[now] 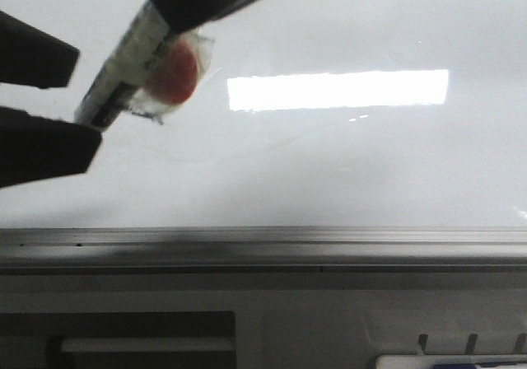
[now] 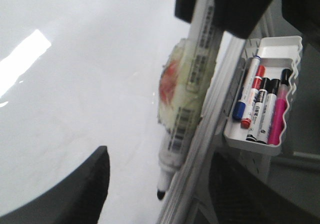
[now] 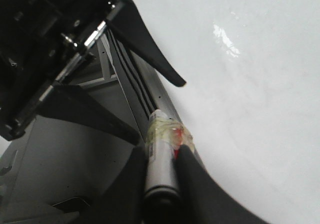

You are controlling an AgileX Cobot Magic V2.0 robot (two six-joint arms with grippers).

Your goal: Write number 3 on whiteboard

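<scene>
The whiteboard [image 1: 346, 171] is glossy grey-white with a bright rectangular reflection; no black number 3 shows on it, only faint grey traces. My right gripper [image 1: 177, 15] comes in from the top and is shut on a white marker [image 1: 132, 64] wrapped in clear tape with a red blob. In the right wrist view the gripper [image 3: 164, 154] clamps the marker [image 3: 161, 169]. My left gripper [image 1: 89, 99] is open, one finger on each side of the marker's lower end. In the left wrist view the left gripper [image 2: 159, 156] stands open around the marker's black tip [image 2: 161, 194] over the whiteboard [image 2: 75, 84]; contact cannot be told.
A grey metal rail [image 1: 263, 241] runs along the board's bottom edge. A white tray [image 2: 255, 144] holding several coloured markers hangs beyond the rail. The left arm's body [image 3: 45, 44] fills one corner of the right wrist view.
</scene>
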